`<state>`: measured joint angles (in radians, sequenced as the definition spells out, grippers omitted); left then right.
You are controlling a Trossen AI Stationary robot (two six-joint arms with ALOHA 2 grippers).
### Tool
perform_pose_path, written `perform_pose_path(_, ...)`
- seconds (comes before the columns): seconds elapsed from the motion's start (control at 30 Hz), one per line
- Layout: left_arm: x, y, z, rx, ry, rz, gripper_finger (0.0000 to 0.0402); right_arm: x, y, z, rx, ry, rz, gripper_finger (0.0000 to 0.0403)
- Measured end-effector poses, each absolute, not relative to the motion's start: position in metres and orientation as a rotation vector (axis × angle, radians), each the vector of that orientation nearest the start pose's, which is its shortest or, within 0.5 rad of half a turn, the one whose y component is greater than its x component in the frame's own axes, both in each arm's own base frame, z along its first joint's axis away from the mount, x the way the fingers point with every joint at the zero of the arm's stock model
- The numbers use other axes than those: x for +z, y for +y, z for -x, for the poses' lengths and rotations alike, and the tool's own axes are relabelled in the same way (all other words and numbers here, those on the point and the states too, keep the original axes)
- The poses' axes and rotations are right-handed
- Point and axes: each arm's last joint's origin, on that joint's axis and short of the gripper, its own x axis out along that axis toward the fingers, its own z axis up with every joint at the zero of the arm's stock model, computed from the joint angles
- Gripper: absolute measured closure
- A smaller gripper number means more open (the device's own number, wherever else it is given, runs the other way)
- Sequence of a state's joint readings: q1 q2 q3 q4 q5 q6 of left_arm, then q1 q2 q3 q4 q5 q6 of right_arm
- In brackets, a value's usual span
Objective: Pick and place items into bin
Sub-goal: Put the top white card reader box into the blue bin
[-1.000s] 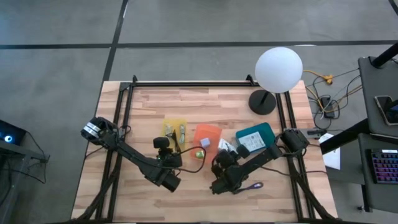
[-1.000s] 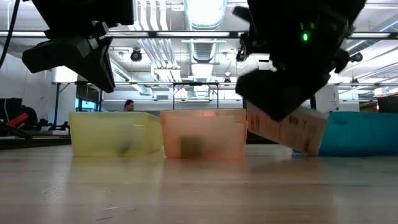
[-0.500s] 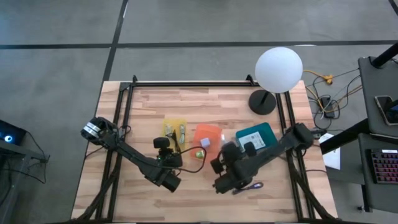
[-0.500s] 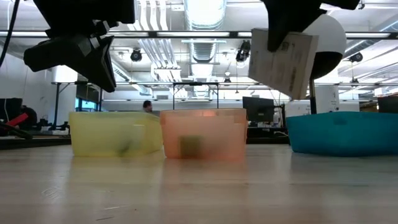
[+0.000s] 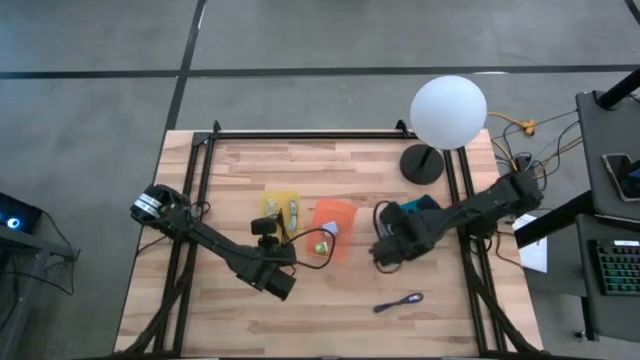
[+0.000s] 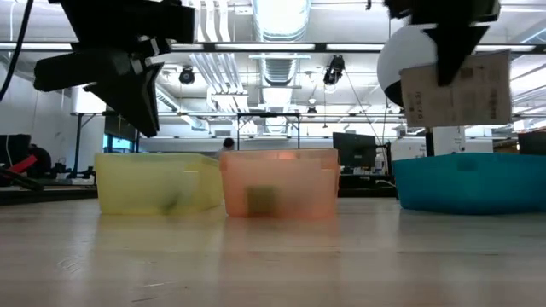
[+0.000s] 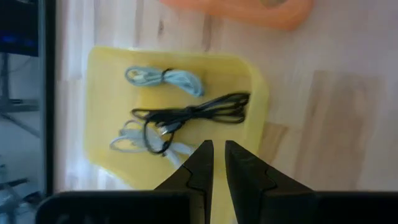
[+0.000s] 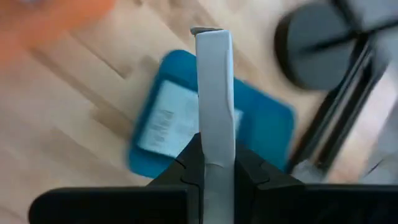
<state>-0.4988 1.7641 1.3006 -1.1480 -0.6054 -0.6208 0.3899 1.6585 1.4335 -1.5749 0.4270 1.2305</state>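
My right gripper [image 8: 215, 158] is shut on a white printed card [image 6: 456, 89] and hangs in the air over the teal bin [image 8: 270, 124], which holds another white card [image 8: 168, 121]. In the high view this gripper [image 5: 384, 243] is at the teal bin's [image 5: 425, 206] near left corner. My left gripper [image 7: 219, 149] is shut and empty, hovering over the near edge of the yellow bin [image 7: 109, 106], where thin coiled cables [image 7: 186, 115] lie. The orange bin [image 5: 335, 225] stands between the two and holds small cubes. My right gripper pinches the white card between its two fingers [image 8: 193, 163], at the card's upper part [image 8: 214, 140]. It comes from above, pointing down. The card hangs below the fingers, nearly upright and lifted clear, above the teal bin's rim [image 6: 465, 162].
A small purple item [image 5: 398, 301] lies on the bare wood near the table's near edge. The white globe lamp [image 5: 447, 112] stands on its dark base [image 5: 422, 164] at the far right corner. Black frame rails run along the left, right and far edges.
My right gripper has risen and moved toward the table's right and far side, from the middle of the near part to above the teal bin. It carried the white card up clear of the table, and the card went from tilted to nearly upright.
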Motion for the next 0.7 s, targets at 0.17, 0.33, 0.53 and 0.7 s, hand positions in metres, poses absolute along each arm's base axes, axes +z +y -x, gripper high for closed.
perform_pose_path(0.17,0.214,-0.139,-0.287,0.467,1.206,-0.239,0.0375,0.271,0.085,-0.239,-0.702,1.461,0.076,0.0376)
perform_pose_path(0.33,0.213,-0.141,-0.293,0.505,1.146,-0.064,0.0375,0.256,0.083,-0.234,-0.482,1.570,0.411,0.0363)
perform_pose_path(0.53,0.213,-0.147,-0.304,0.540,1.017,0.203,0.0375,0.227,0.079,-0.225,-0.353,1.543,0.426,0.0371)
perform_pose_path(0.7,0.215,-0.151,-0.311,0.570,0.923,0.375,0.0375,0.204,0.070,-0.205,-0.305,1.548,0.459,0.0370)
